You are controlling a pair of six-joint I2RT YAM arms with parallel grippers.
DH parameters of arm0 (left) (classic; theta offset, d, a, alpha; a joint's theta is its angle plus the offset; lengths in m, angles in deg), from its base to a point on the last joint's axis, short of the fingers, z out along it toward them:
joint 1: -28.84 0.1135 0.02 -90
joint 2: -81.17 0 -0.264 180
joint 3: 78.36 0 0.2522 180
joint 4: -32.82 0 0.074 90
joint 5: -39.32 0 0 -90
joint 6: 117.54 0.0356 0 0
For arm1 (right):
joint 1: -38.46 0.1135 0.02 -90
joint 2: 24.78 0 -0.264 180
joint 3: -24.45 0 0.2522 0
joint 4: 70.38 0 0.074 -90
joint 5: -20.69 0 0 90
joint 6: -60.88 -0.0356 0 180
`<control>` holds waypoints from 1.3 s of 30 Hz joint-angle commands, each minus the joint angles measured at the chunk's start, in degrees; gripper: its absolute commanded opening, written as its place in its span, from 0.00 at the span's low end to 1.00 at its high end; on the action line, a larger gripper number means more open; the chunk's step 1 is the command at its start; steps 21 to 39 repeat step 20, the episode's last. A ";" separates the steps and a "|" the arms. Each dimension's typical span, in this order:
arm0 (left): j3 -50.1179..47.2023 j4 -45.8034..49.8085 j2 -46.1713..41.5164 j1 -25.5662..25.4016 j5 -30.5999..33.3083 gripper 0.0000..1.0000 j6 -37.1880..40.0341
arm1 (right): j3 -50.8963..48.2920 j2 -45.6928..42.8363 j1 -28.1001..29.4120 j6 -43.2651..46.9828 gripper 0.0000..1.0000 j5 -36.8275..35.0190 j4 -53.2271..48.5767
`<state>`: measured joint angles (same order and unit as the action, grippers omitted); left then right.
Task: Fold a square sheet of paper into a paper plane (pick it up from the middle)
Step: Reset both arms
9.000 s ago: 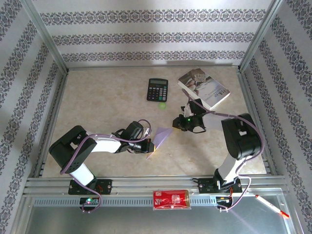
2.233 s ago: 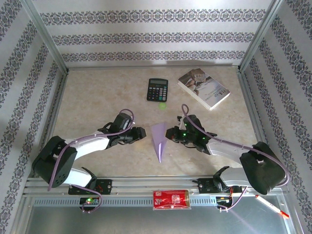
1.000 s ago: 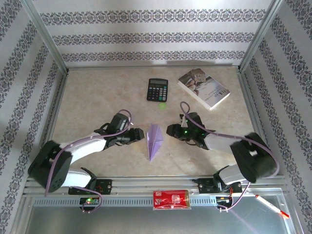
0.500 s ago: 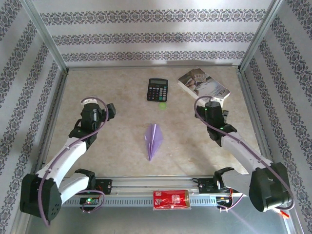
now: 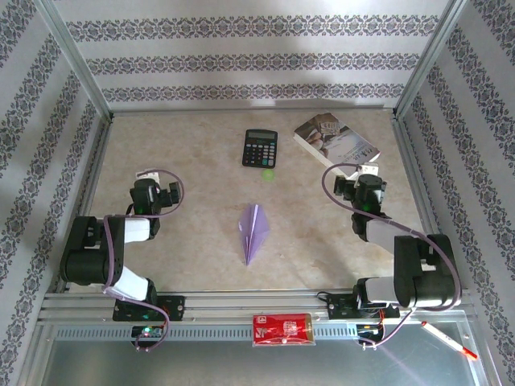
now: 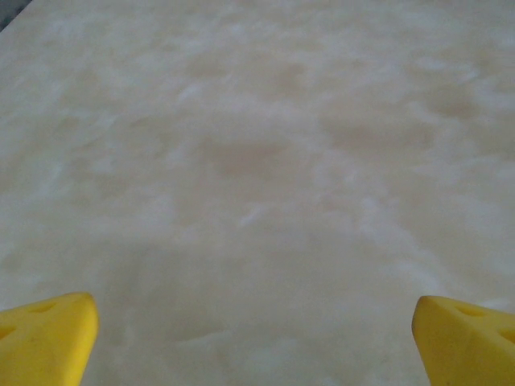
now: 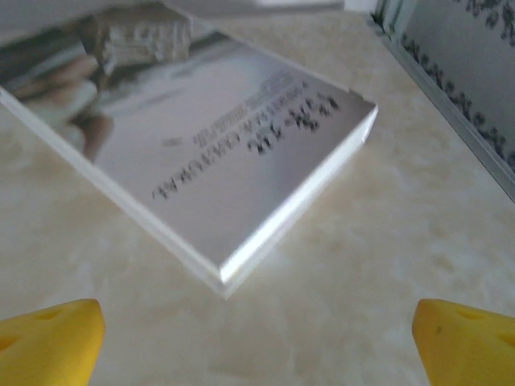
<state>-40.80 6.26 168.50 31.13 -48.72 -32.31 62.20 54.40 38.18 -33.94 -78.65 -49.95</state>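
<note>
Plainly finished, the paper plane (image 5: 253,233) lies flat in the middle of the desk (image 5: 161,145), nose toward the near edge and touched by nothing, so the folding looks done. The left gripper (image 5: 161,197) and right gripper (image 5: 362,186) sit well apart from it on either side, jaws wide and empty. Farther off lie a green disc (image 5: 268,173), a calculator (image 5: 260,148) and a book (image 7: 225,153), whose cover lettering is too blurred to read.

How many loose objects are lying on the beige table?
4: the paper plane in the middle, the calculator at the back, the green disc near it, the book back right.
</note>
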 commanded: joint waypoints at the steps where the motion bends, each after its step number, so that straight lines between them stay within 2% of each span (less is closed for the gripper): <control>1: -4.54 -22.47 5.36 0.37 -8.29 1.00 3.45 | -0.04 4.98 -0.68 1.09 0.98 8.67 12.06; 4: -2.54 -14.59 3.25 0.53 -6.36 1.00 2.34 | -1.04 6.72 -0.34 1.55 0.98 9.39 14.77; 6: -2.32 -15.31 3.86 0.27 -6.65 1.00 2.94 | -1.73 7.57 -0.21 2.15 0.98 10.05 17.24; 39: -2.52 -15.74 3.90 0.25 -6.54 1.00 2.93 | -1.84 7.66 1.24 3.40 0.98 8.14 17.29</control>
